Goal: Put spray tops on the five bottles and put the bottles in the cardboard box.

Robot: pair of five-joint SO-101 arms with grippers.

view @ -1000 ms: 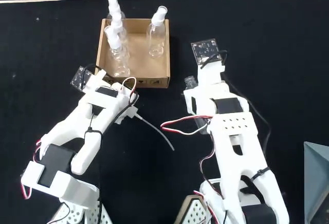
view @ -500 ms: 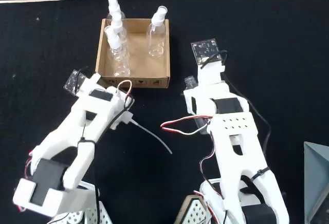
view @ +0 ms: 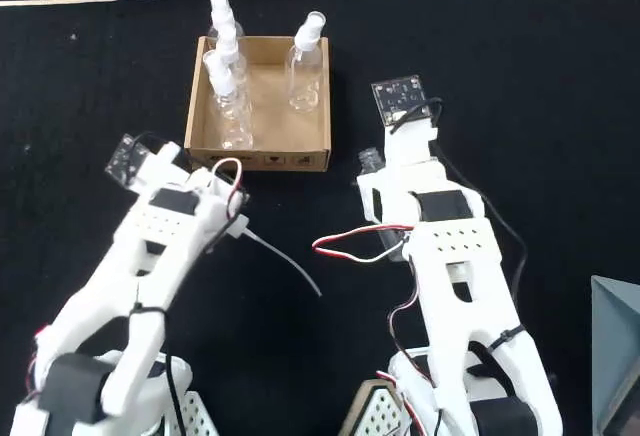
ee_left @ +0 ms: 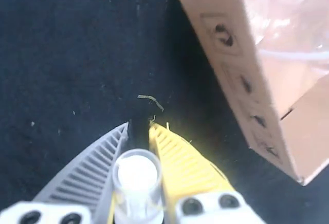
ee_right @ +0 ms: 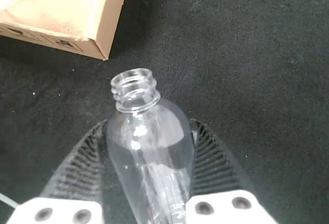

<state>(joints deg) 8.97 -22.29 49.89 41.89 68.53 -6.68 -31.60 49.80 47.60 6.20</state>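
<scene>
1. The left arm has drawn back toward the lower left of the high view, away from the front wall of the cardboard box. The spray top has gone with it. The right arm has not shifted.
2. The left hand is closed on the spray top, whose white cap sits end-on between the grey and yellow fingers. Its dip tube trails out toward the lower middle of the high view, curved and unsupported.
3. The right hand is clamped around the body of the open bottle. The hand sits just right of the box's lower right corner, and the threaded neck points toward that corner.
4. The box sits on the black desk in the upper left-centre of the high view. It holds what look like four capped bottles.
5. The step in hand looks like feeding the tube into the neck of this last bottle.
6. To do it well, keep the right hand still and turn the left wrist so the tube tip leads, not the cap.
7. The tube is bowed, so aim the tip at the centre of the mouth. If it catches the rim it will likely buckle sideways.
8. Once the tube is inside, bring the cap down square to the threads before any twist or press.
</scene>
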